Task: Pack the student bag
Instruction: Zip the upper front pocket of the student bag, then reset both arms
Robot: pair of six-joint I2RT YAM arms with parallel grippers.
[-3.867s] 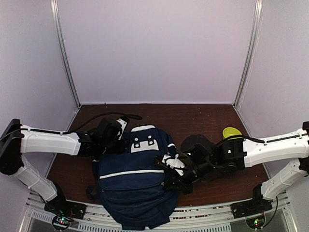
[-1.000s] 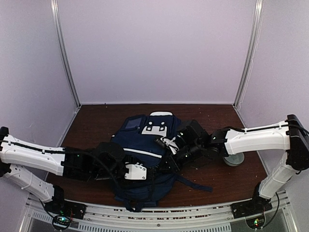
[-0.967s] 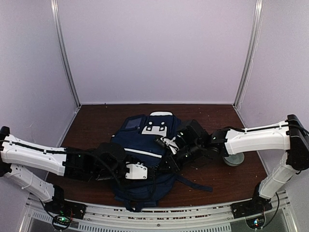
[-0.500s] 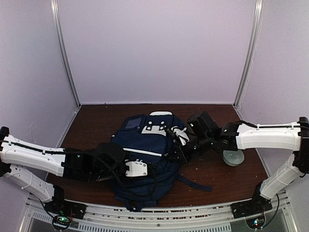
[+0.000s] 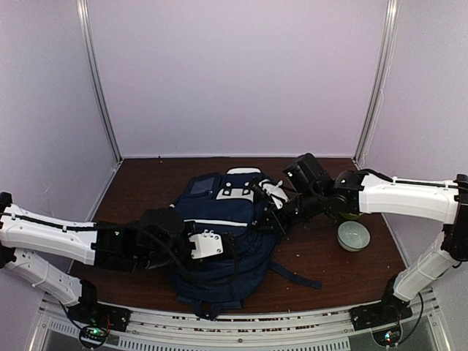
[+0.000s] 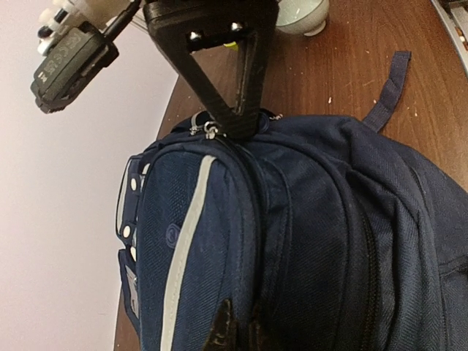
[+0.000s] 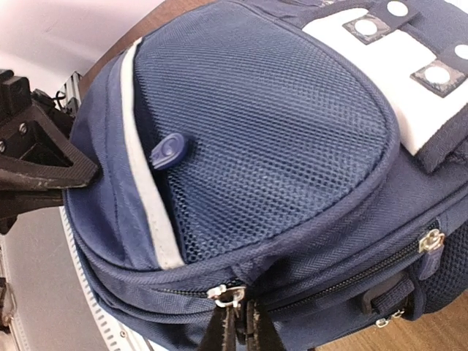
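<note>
Navy fabric is the weak point here. Seen from above, the student bag [image 5: 219, 219] lies mid-table [image 5: 139, 183] between the two arms, with its white-patched flap toward the back wall. The left gripper [image 5: 228, 252] reaches in low from the left onto the bag's front. The right gripper [image 5: 272, 219] comes from the right with a bent elbow and meets the bag's right side. A pale bowl [image 5: 353, 235] sits apart, near the right forearm, and I judge a wide swing could knock it.

From the left wrist, the left gripper [image 6: 238, 333] is pinched shut on a fold of the student bag [image 6: 307, 234] beside a zip seam. If that pinch holds only loose cloth, the bag may slide instead of staying braced. The right gripper [image 6: 245, 124] stands tip-down at the far end, by the zip pull [image 6: 212, 130].

From the right wrist, the right gripper [image 7: 235, 329] is closed just below the silver zip pull [image 7: 230, 296], apparently on its tab. A pull off the zipper's line could jam the slider or slip the tab free. The left gripper [image 7: 44, 168] shows at the student bag's [image 7: 263, 124] far side.
</note>
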